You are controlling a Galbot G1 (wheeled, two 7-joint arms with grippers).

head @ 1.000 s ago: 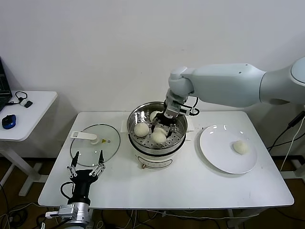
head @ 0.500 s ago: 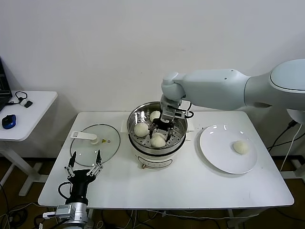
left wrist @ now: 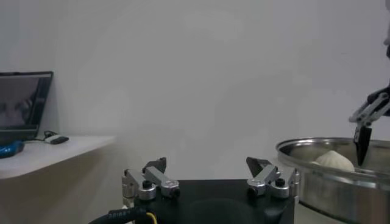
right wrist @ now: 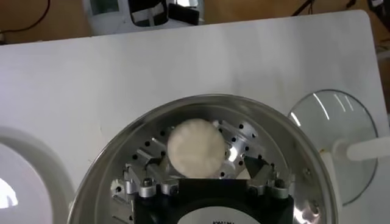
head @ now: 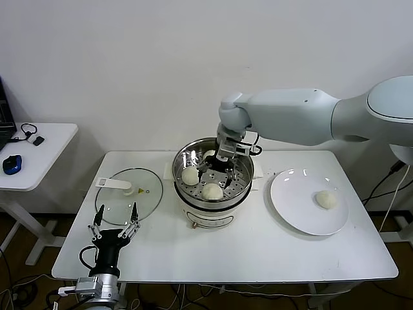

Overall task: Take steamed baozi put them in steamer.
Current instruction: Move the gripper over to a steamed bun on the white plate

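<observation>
So three buns (head: pixel 212 190) sat in the steamer (head: pixel 244 187), near its 6, 9 and 12 o'clock, while one bun (head: pixel 326 199) waited on the plate (head: pixel 290 200) at 3 o'clock of the steamer. By my reckoning a single transfer was left. The right pincer (head: pixel 216 168) hung open and empty above the basket, inside its rim, which a sideways exit could clip. Bare counter (head: pixel 258 248) lay between steamer and plate. The left pincer (head: pixel 116 223) rested open by the glass lid (head: pixel 139 194)
</observation>
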